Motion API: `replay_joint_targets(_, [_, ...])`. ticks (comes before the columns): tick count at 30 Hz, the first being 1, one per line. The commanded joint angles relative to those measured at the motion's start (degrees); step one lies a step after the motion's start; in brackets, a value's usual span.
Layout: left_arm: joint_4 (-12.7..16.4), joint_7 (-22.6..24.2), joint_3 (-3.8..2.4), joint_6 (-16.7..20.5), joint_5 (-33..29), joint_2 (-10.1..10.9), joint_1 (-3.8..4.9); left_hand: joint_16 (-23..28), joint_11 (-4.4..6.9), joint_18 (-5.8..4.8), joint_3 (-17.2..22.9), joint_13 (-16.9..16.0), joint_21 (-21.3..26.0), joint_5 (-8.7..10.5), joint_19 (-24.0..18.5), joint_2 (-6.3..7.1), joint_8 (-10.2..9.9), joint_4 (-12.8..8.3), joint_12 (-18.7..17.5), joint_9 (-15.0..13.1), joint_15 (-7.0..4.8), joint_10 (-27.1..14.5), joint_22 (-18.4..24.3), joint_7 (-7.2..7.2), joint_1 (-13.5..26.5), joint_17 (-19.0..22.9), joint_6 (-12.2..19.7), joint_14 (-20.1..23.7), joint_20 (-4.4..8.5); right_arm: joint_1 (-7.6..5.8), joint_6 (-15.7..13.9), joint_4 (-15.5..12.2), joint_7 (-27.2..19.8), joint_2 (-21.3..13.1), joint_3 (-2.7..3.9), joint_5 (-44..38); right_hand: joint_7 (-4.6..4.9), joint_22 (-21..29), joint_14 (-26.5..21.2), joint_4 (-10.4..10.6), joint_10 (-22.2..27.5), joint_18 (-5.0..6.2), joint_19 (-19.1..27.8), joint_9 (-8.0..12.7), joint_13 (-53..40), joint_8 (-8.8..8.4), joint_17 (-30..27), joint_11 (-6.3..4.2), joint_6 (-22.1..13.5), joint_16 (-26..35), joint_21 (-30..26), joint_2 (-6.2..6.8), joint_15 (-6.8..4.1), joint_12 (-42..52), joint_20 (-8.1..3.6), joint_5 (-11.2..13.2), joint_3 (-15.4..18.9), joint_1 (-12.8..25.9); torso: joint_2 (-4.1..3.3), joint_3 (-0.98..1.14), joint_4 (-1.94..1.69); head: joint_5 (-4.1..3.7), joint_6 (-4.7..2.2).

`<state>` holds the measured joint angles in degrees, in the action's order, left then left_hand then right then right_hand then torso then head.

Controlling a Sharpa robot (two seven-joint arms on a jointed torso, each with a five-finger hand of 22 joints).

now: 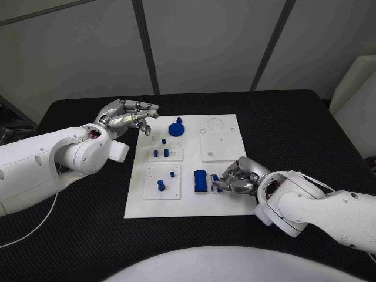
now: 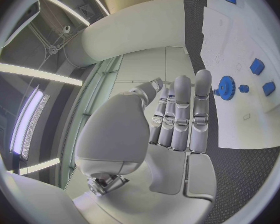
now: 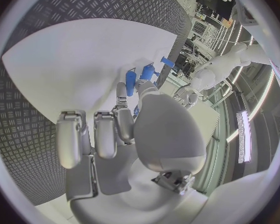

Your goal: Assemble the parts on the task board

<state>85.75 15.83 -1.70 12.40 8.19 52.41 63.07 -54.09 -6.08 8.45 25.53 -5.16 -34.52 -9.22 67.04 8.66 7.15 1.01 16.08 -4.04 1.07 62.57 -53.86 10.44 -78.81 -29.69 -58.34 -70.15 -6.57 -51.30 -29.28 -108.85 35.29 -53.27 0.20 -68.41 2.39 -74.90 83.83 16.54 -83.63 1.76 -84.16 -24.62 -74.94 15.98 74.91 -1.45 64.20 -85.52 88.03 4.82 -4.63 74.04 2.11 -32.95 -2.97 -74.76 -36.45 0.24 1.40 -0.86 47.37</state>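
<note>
The left robot hand (image 1: pixel 128 115) hovers over the far left corner of the task board (image 1: pixel 226 200), fingers loosely curled with nothing in them. Just right of it a blue gear (image 1: pixel 176 128) sits on the board; nearer lie 2 raised white plates with small blue pegs (image 1: pixel 160 153) standing in them. A larger blue block (image 1: pixel 200 180) lies beside the right robot hand (image 1: pixel 236 178), which seems to be pinching a small blue part (image 1: pixel 214 184) at the board's near edge. I judge a placing is underway; next it needs letting go.
</note>
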Motion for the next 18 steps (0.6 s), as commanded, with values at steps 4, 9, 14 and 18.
replay_joint_targets(4, [0.2,0.2,-0.05,-0.5,-0.2,0.0,0.10,0.1,-0.09,2.00,-0.4,-0.1,0.3,0.26,-0.1,-0.07,0.2,-0.1,0.3,0.1,0.22,-0.5,0.1,0.11,0.4,0.1,0.2,0.1,-0.27,-0.09,1.9,0.4,0.0,0.7,0.01,0.6,-0.05,-13.3,4.7,0.0,-0.3,-1.16,-4.2,-0.3,-2.7,0.50,7.5,-0.33,0.4,-0.4,0.4,0.01,-0.44,-0.1,-0.48,-0.3,0.7,0.9,0.03,0.01,0.05,0.13,-0.01])
replay_joint_targets(9, [0.1,0.2,-0.05,-0.5,-0.2,-0.1,0.10,0.1,-0.09,2.00,-0.4,-0.1,0.3,0.26,-0.1,-0.07,0.2,-0.1,0.3,0.1,0.22,-0.5,0.1,0.11,0.4,0.1,0.2,0.1,-0.27,-0.09,2.0,0.6,0.0,1.0,0.02,0.6,-0.10,-13.3,4.7,0.0,-0.3,-1.16,-4.2,-0.4,-2.7,0.58,7.5,-0.38,0.5,-0.4,0.4,0.02,-0.48,0.0,-0.52,-0.3,1.0,1.1,0.07,0.04,0.03,0.17,0.00])
replay_joint_targets(14, [0.1,0.2,-0.05,-0.6,-0.2,-0.1,0.10,0.1,-0.09,2.00,-0.4,-0.1,0.3,0.26,-0.1,-0.07,0.2,-0.1,0.3,0.1,0.22,-0.5,0.1,0.11,0.4,0.1,0.2,0.1,-0.27,-0.09,2.0,0.8,0.0,1.2,0.02,0.5,-0.09,-13.3,4.7,0.1,-0.4,-1.15,-4.1,-0.7,-2.8,0.66,7.4,-0.37,0.5,-0.3,0.3,0.01,-0.50,0.0,-0.59,1.1,2.3,2.8,0.07,0.03,0.08,0.23,-0.02])
replay_joint_targets(18, [0.0,0.1,-0.05,-0.6,-0.2,-0.1,0.10,0.1,-0.09,2.00,-0.4,-0.1,0.3,0.26,-0.1,-0.07,0.2,-0.1,0.3,0.1,0.22,-0.5,0.1,0.11,0.4,0.1,0.2,0.1,-0.27,-0.09,1.8,0.8,-0.2,1.3,0.02,0.2,0.00,-13.2,4.6,0.1,-0.4,-1.13,-4.1,-1.0,-2.9,0.68,7.4,-0.27,0.5,-0.3,0.3,-0.05,-0.41,0.1,-0.54,5.6,4.6,5.9,-0.01,0.03,0.07,0.26,-0.04])
